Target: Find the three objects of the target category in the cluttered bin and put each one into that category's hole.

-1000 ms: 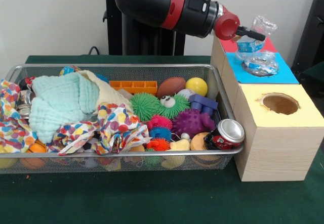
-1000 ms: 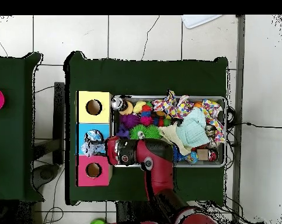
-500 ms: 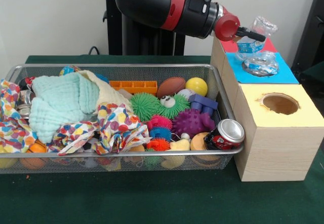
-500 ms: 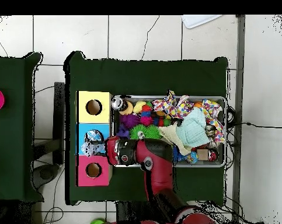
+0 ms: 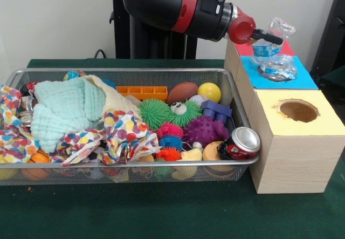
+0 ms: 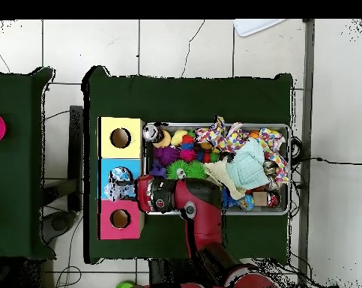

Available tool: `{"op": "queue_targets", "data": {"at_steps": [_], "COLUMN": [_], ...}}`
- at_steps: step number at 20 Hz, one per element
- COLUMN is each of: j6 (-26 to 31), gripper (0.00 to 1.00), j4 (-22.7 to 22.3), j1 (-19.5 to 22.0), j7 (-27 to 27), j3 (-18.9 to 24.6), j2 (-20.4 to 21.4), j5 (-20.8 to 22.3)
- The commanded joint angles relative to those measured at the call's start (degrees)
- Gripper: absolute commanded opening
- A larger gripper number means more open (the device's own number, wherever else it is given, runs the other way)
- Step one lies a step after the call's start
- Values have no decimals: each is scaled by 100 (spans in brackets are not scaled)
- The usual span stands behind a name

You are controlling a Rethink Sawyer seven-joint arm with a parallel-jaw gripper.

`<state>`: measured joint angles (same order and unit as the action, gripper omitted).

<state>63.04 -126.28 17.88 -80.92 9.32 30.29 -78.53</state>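
While the arm reaches over the boxes, this is how things stand.

Gripper: the gripper (image 5: 269, 35) is clamped on a crumpled clear plastic bottle (image 5: 274, 36), held above the blue box (image 5: 302, 79).
Task thing: the held bottle hangs over the blue box's hole, where a second clear plastic bottle (image 5: 276, 67) sits lodged in the opening; in the overhead view the clear plastic (image 6: 121, 177) shows on the blue top.
Writing: the bottle carries a blue label band, its print too small to read; the red can (image 5: 239, 143) has markings I cannot make out.
Change: against the pictures of a second and half a second ago, nothing has shifted; arm, bottle and bin contents lie the same.
Boxes: three in a row, yellow box (image 5: 323, 123), blue box, red box (image 5: 245, 49), each with one hole.
Bin: one wire mesh bin (image 5: 135, 171) just beside the boxes.
Cloths: one mint cloth (image 5: 64, 109) and patterned cloths (image 5: 125, 134) heaped at one end.
Spiky balls: two green (image 5: 153, 112), one purple (image 5: 204, 130), plus smaller pink, blue and orange ones.
Other toys: one yellow ball (image 5: 209, 92), one brown football (image 5: 182, 92), one orange block (image 5: 142, 92).
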Motion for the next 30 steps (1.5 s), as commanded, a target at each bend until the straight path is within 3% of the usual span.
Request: {"op": "queue_targets", "data": {"at_steps": [1,8,14,23,30], "j6": [-800,-719,-671,-596,-389], "gripper": [0,0,0,0,0], "j4": [459,478,431,411,291], "j1": [47,180,271,380,389], "j7": [1020,552,646,169,-430], "j3": [129,19,41,15,-25], "j2": [-336,-197,-48,90,514], "j5": [-86,406,589,1000,1272]}}
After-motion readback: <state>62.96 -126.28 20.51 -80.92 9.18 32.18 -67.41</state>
